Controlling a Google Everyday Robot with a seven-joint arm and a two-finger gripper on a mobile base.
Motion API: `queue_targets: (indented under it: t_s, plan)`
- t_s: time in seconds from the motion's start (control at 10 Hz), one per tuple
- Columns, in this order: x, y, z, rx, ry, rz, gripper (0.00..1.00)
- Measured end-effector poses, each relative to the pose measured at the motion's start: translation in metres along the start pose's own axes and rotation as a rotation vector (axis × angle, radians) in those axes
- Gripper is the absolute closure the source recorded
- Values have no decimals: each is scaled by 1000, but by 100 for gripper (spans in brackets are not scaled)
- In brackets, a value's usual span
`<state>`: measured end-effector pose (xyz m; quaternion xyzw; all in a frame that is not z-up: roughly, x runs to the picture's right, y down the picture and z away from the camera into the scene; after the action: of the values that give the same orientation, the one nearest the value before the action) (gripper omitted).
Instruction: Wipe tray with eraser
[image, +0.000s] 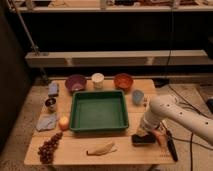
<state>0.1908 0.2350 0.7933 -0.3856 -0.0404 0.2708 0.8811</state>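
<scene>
The green tray (98, 111) sits empty at the middle of the wooden table (75, 150). The dark eraser (143, 139) lies on the table just off the tray's front right corner. My gripper (143, 133) comes down from the white arm (170, 112) on the right and sits right over the eraser, touching or almost touching its top. The arm's end hides how the gripper meets the eraser.
Behind the tray stand a purple bowl (76, 82), a white cup (98, 80) and an orange bowl (123, 81); a blue cup (137, 96) stands at its right. At left are a cloth (46, 121), an orange fruit (63, 123) and grapes (49, 147). A banana (102, 148) lies in front, a black pen (170, 145) at right.
</scene>
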Motion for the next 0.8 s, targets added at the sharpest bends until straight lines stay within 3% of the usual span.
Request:
queue_targets:
  t_s: [0.2, 0.5, 0.6, 0.8]
  plan:
    - [-4, -1, -9, 4, -13, -23, 100]
    - [-22, 8, -60, 20, -50, -89, 99]
    - [-31, 15, -88, 19, -73, -149, 91]
    - [-31, 26, -116, 19, -103, -217, 73]
